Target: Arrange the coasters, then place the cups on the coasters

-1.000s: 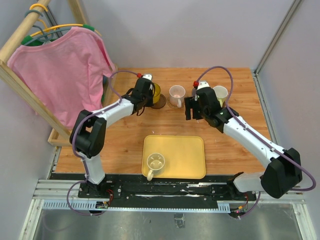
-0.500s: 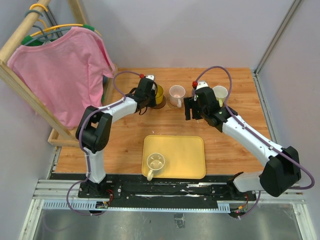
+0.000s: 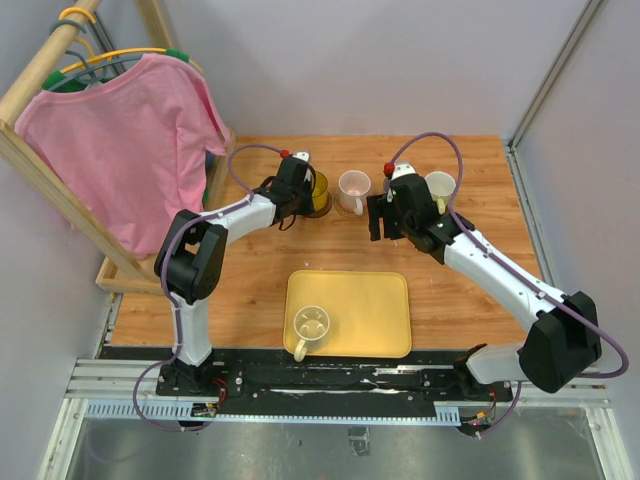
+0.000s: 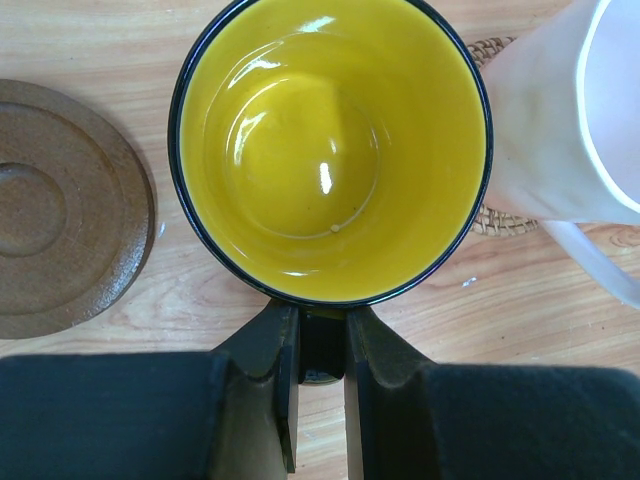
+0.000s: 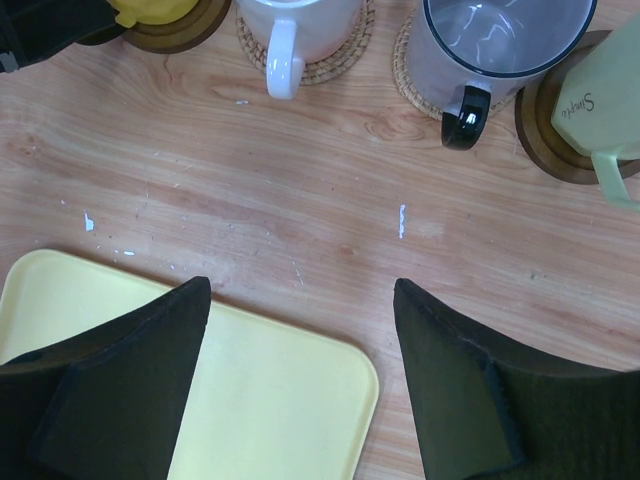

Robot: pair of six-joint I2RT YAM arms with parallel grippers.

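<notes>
**Top view**
- Table (image 3: 250,260): matte orange-brown wood grain.
- Tray (image 3: 385,300): yellow, rectangular, rounded corners, near middle of the table.
- Cream cup (image 3: 311,323): round, handled, upright in the tray's near-left part.
- Pink shirt (image 3: 120,140): soft cloth on a hanger, far left.
- Left arm: white links, elbow folded, forearm reaching to the far middle.
- Left gripper (image 3: 303,191): at the yellow cup (image 3: 316,183).
- Right arm: stretched diagonally from the near right.
- Right gripper (image 3: 385,215): just on the near side of the cup row, with the pinkish white cup (image 3: 353,186) to its left and the pale green cup (image 3: 440,185) to its right.

**Left wrist view**
- Yellow cup: glossy glazed bowl, dark rim; handle clenched between the black fingers (image 4: 275,370).
- Ringed brown coaster (image 4: 60,250): matte disc with concentric grooves, bare, left of the cup; contact with the cup not tellable.
- Pinkish white cup: frosted wall, at the right, on a woven tan coaster (image 4: 497,218).

**Right wrist view**
- Right fingers (image 5: 130,380): broad black wedges, spread wide, gripping nothing, above wood and the tray's corner.
- Purple-grey cup (image 5: 500,40): shiny inside, dark handle, on a second woven coaster (image 5: 408,70).
- Pale green cup: faceted, lettered, on a dark brown disc (image 5: 540,140).
</notes>
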